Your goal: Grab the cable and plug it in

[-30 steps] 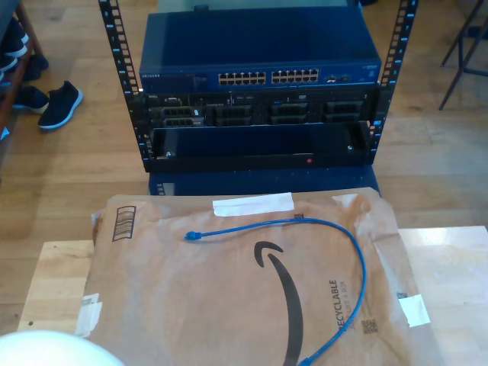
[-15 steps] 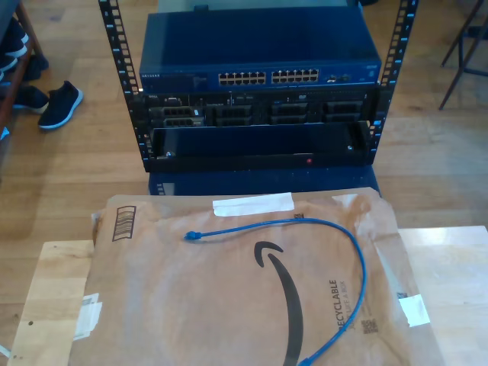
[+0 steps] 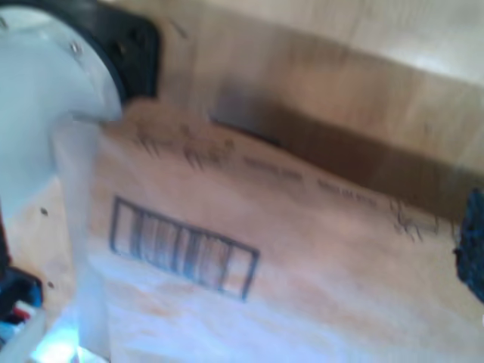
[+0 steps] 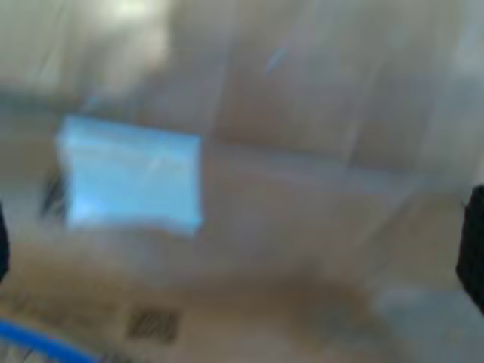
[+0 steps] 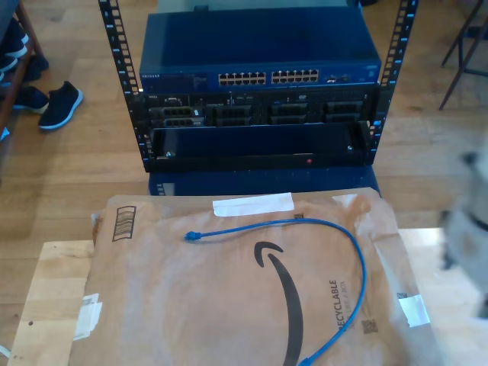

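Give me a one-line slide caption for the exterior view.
Blue cable lying curved on a brown paper mailer, in front of a rack holding a network switch.

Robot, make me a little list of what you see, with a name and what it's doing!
cable: blue, lying loose in a curve on the brown paper, nothing holding it
cable end: points toward the exterior view's left, not plugged in
brown paper: flat on the wooden table
switch: blue box in the rack, row of ports facing the table
blurry arm: at the exterior view's right edge
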### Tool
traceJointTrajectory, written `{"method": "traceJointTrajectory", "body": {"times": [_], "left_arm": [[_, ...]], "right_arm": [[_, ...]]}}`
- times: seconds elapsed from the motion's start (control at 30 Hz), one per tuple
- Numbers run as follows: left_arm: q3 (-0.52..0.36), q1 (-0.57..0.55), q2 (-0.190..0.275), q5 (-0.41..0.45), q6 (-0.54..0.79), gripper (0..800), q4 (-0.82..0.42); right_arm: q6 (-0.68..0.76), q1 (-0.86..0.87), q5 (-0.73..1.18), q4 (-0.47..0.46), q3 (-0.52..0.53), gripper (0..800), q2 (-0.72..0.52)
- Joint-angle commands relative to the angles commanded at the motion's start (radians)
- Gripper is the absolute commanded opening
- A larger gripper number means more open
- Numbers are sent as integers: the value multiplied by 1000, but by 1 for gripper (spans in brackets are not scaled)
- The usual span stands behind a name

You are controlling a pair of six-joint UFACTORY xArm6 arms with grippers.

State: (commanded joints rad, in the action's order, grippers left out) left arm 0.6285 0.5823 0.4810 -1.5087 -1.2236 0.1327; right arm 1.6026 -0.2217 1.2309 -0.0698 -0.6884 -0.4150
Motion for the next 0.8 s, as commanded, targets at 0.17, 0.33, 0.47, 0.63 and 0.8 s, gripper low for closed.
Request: {"method": "traceJointTrajectory", "body": {"times": [0.17,0.33,0.47,0.63,0.8], "left_arm": [[11,-46,-52,101,-46,799,57],[17,-146,-84,118,-106,799,64],[44,-218,-118,118,-173,799,64],[61,-273,-141,130,-209,799,64],[61,-281,-141,161,-229,799,78]], "right_arm": [[155,-210,-107,68,-144,796,166],[172,-324,-204,121,-319,793,419],[173,-359,-244,121,-466,793,588],[173,-371,-321,123,-540,791,695],[173,-371,-370,153,-606,767,784]]}}
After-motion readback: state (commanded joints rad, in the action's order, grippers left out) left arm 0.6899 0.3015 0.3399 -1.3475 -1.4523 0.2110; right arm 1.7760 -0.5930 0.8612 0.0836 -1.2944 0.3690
